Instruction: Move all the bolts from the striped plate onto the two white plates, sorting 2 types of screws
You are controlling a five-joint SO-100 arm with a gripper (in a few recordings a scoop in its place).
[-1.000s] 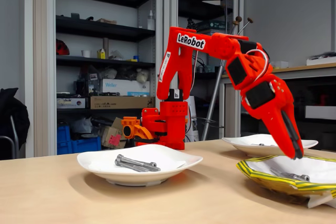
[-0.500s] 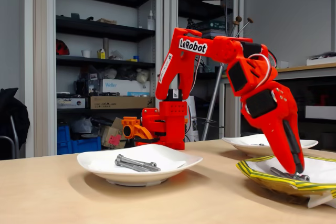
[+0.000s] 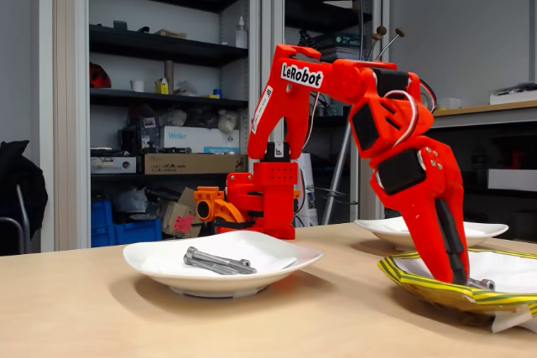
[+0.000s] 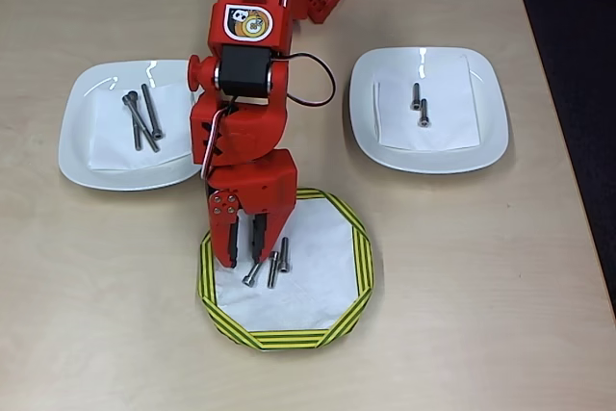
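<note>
The end effector is down in the striped plate, fingers slightly apart just left of the leftmost bolt. I'd say center it before squeezing, or it'll knock the two bolts just beside it.

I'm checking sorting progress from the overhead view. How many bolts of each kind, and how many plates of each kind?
Long bolts on the left white plate: 3
Bolts on the striped plate: 3
Short bolts on the right white plate: 2
White plates: 2
Striped plate: 1
Total: 8 bolts, 3 plates
</note>
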